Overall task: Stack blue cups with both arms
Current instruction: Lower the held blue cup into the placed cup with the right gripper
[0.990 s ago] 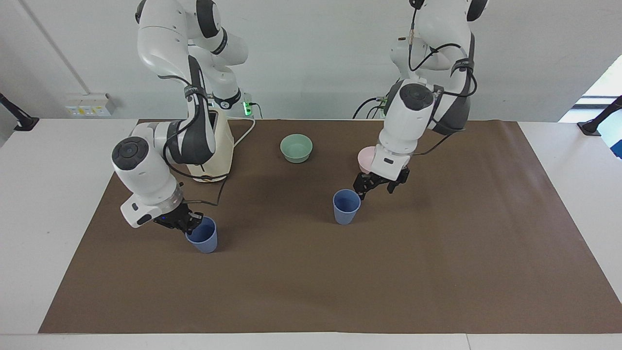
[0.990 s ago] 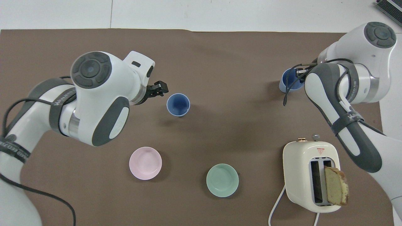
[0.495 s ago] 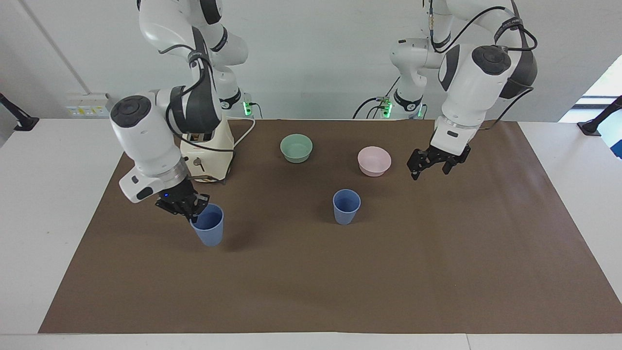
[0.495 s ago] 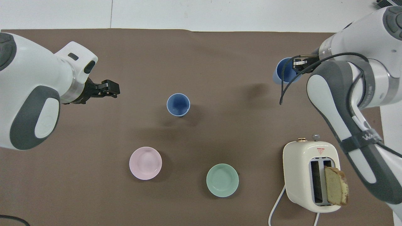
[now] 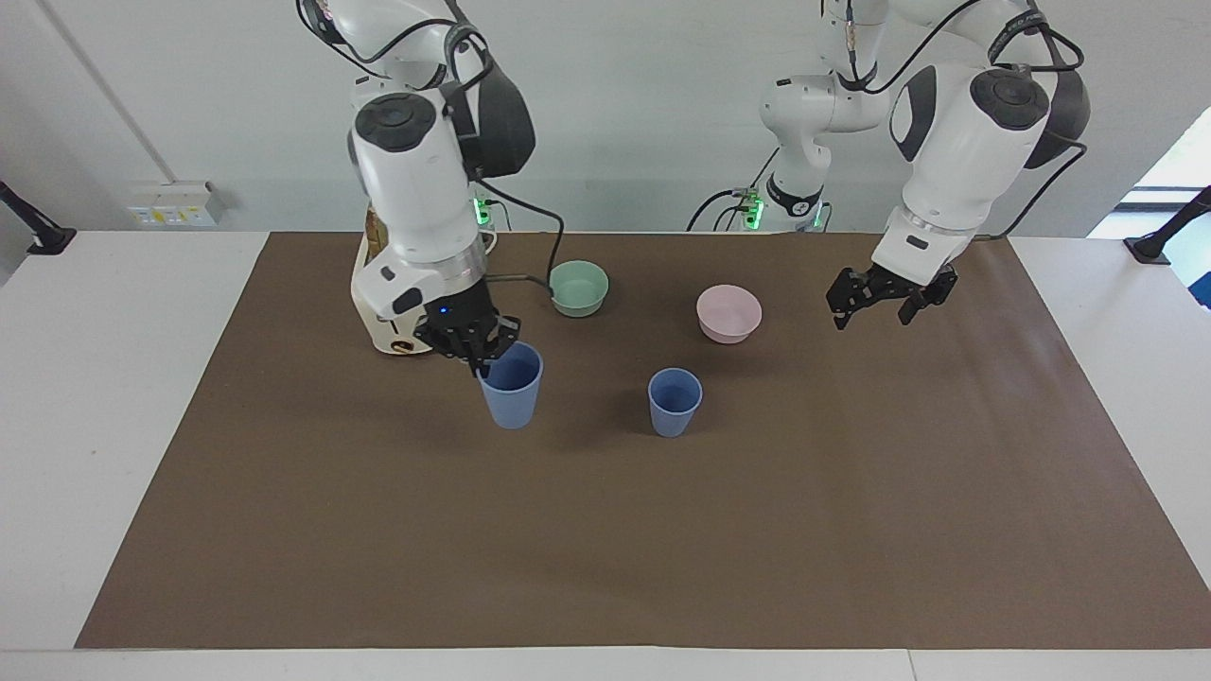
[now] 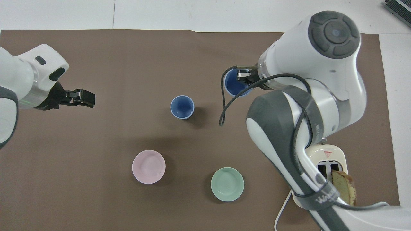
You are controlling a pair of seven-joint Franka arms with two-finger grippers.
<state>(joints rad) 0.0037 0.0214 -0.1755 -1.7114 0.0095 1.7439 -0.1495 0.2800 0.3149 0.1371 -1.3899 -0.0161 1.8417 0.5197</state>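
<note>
One blue cup (image 5: 675,402) stands upright on the brown mat near the table's middle; it also shows in the overhead view (image 6: 182,107). My right gripper (image 5: 480,357) is shut on the rim of the second blue cup (image 5: 512,390) and holds it upright in the air over the mat, beside the standing cup toward the right arm's end. The overhead view shows this gripper (image 6: 243,77) at the held cup's rim (image 6: 232,86). My left gripper (image 5: 877,305) is open and empty, raised over the mat toward the left arm's end, apart from both cups; it also shows in the overhead view (image 6: 84,98).
A pale pink bowl (image 5: 728,312) (image 6: 148,166) and a pale green bowl (image 5: 578,287) (image 6: 227,184) sit nearer to the robots than the standing cup. A cream toaster (image 5: 377,317) (image 6: 334,155) with a bread slice (image 6: 345,189) stands at the right arm's end.
My right gripper lifted its blue cup and carried it toward the table's middle, close to the standing cup. My left gripper drew away from the standing cup toward its own end.
</note>
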